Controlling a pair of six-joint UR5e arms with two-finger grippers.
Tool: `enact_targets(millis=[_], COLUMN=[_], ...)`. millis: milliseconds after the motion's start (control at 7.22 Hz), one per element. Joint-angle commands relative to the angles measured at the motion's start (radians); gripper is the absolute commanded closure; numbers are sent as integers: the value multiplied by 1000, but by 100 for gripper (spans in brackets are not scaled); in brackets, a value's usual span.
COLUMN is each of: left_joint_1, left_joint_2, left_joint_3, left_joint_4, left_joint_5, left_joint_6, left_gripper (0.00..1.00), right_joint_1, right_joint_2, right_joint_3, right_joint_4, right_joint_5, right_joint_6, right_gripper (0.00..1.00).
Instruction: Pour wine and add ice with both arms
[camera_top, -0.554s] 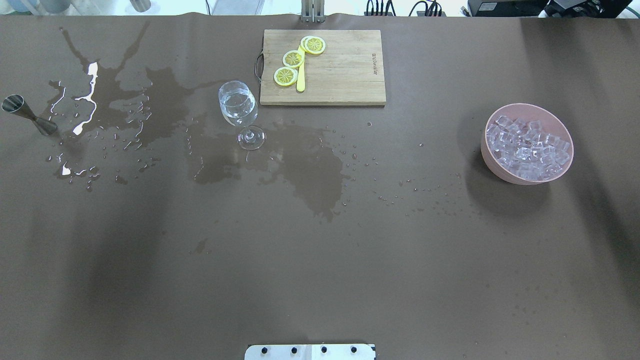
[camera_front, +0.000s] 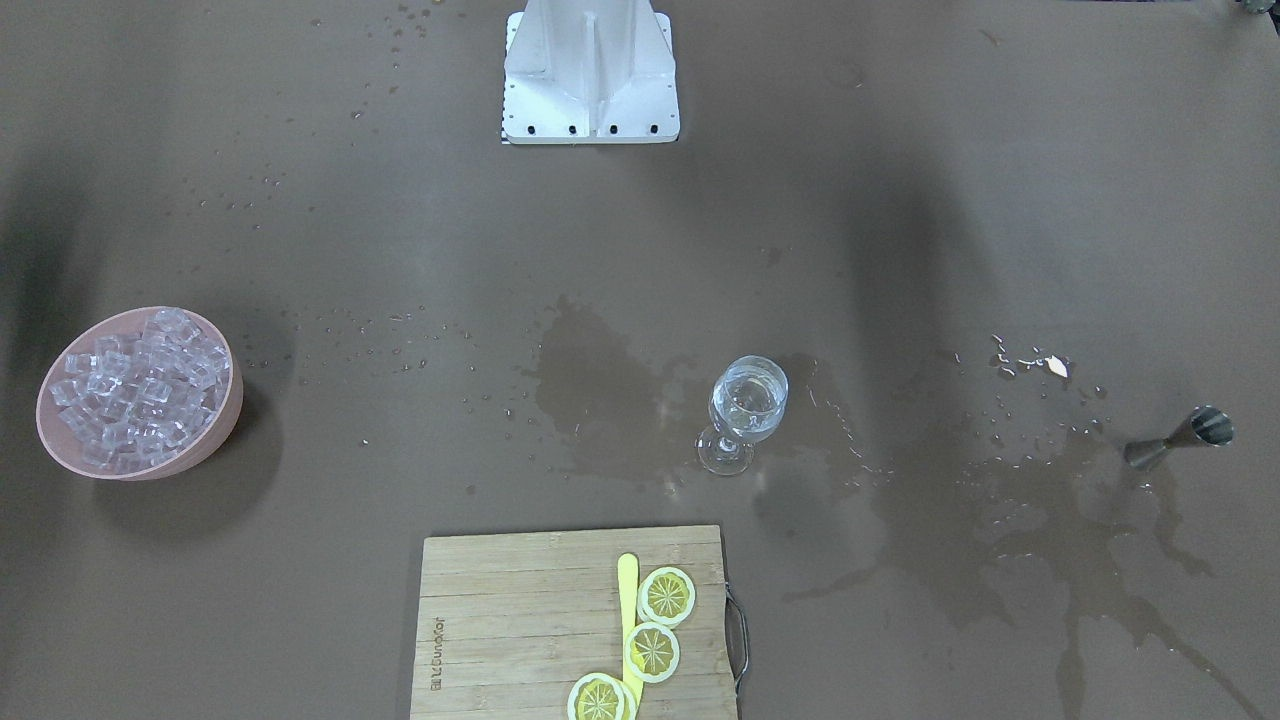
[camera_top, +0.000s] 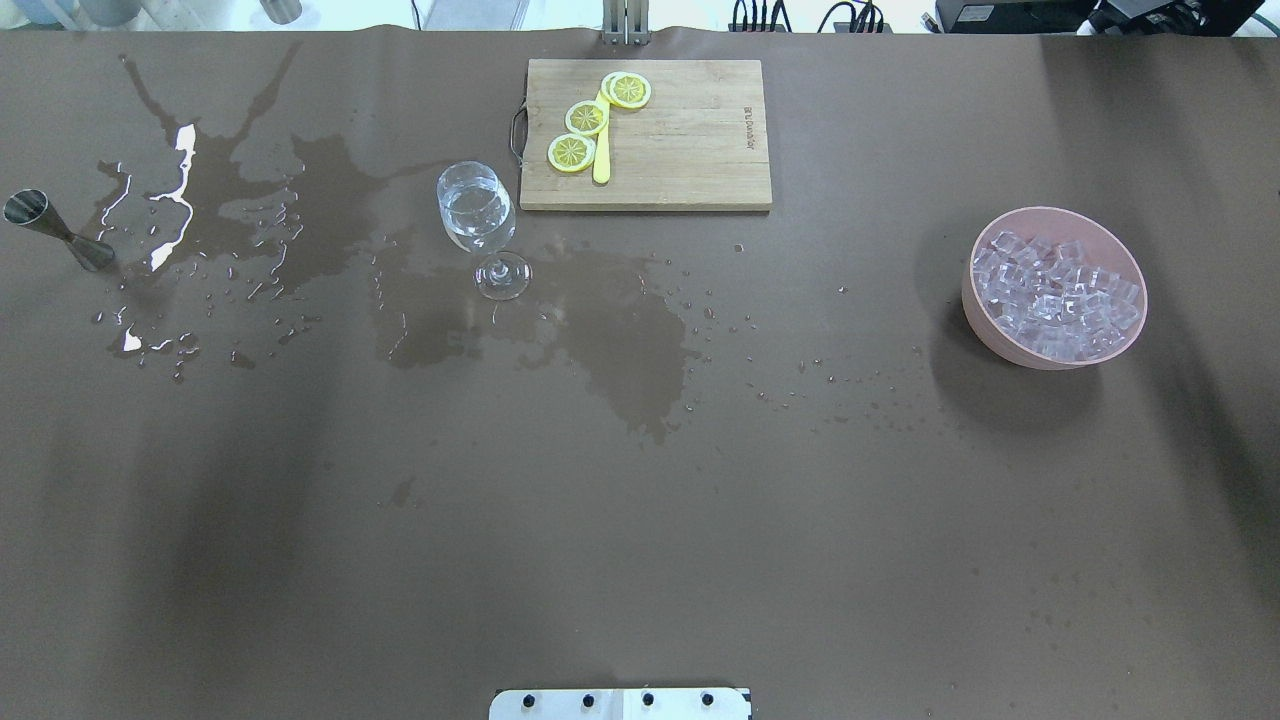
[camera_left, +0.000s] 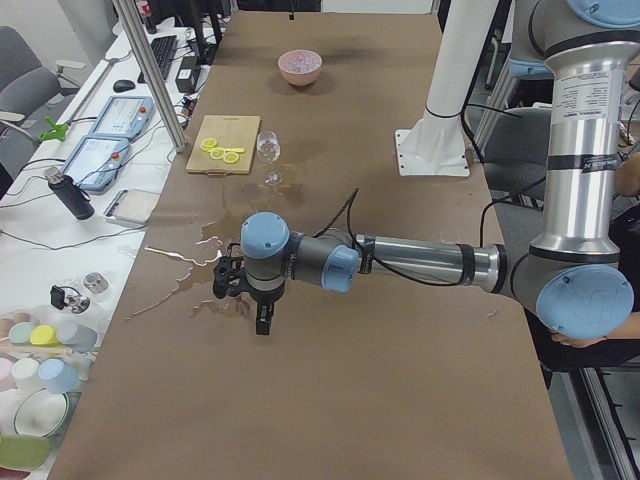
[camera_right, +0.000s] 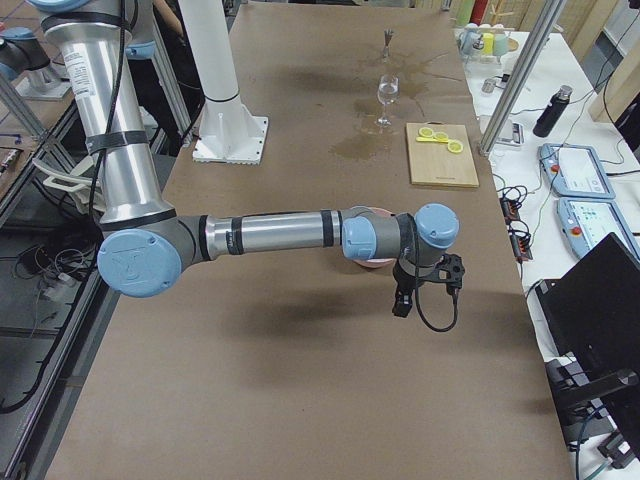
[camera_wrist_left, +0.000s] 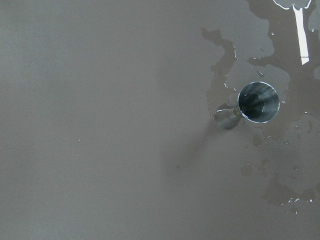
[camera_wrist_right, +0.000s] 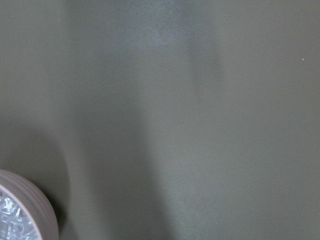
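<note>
No change against the earlier overhead picture: wine glass (camera_top: 480, 205), steel jigger (camera_top: 55, 232), pink bowl (camera_top: 992, 340) and bamboo cutting board (camera_top: 690, 140) all in the same spots, wet patches (camera_top: 620, 330) of the same outline.

Wine (camera_top: 478, 225) in the glass as a clear pool low in its bowl, with a good deal more apparently spread over the brown table cover (camera_top: 640, 560) between glass and jigger. Ice (camera_top: 1055, 290) heaped in the pink bowl at the robot's right end, well apart from the glass; none visible in the glass. Jigger upright in its own puddle, apparently emptied, going by the left wrist view. Lemon slices (camera_top: 586, 118) and a yellow stick-like tool (camera_top: 601, 165) on the board.

Left gripper (camera_left: 263, 326) hanging above the cover, close to the jigger by its wrist view. Right gripper (camera_right: 400, 305) hanging just beside the bowl, with only the bowl's rim in a corner of its wrist view. Both shown in the side views alone: jaws parted or closed, impossible to tell.

Likely next: ice into the glass. Risks, as judged from here:
- Slick small cubes slipping out of a two-finger pinch and skittering over the cover.
- A cube dropped from too high, splashing out more wine or knocking the thin stemmed glass.
- A wet foot under the glass, prone to sliding or tipping at the lightest nudge from a finger.
- Wet steel on the jigger, slipping if gripped.
</note>
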Motion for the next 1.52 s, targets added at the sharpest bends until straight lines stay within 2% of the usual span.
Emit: enact_targets(millis=[0, 554, 692, 830, 969, 1107, 1246, 1384], left_joint_1=[-2, -1, 1, -1, 1, 1, 1, 1], left_joint_2=[6, -15, -22, -20, -23, -14, -17, -23], left_joint_3=[0, 3, 3, 8, 55, 74, 133, 172], left_joint_4=[0, -8, -58, -118, -198, -327, -453, -515], left_joint_5=[-1, 2, 4, 4, 5, 36, 97, 103], left_joint_6=[-2, 4, -9, -41, -61, -168, -261, -262], left_gripper=[2, 2, 2, 2, 2, 2, 3, 3], right_joint_1=[0, -2, -2, -9, -21, -37, -50, -70], right_joint_2=[6, 50, 58, 66, 67, 75, 90, 90], right_joint_3=[-7, 20, 20, 28, 35, 40, 45, 78], right_joint_4=[0, -7, -7, -7, -7, -7, -7, -7], right_joint_5=[10, 13, 27, 28, 27, 27, 25, 16], right_joint_6=[6, 59, 64, 93, 110, 121, 154, 205], right_gripper=[0, 0, 0, 0, 0, 0, 0, 0])
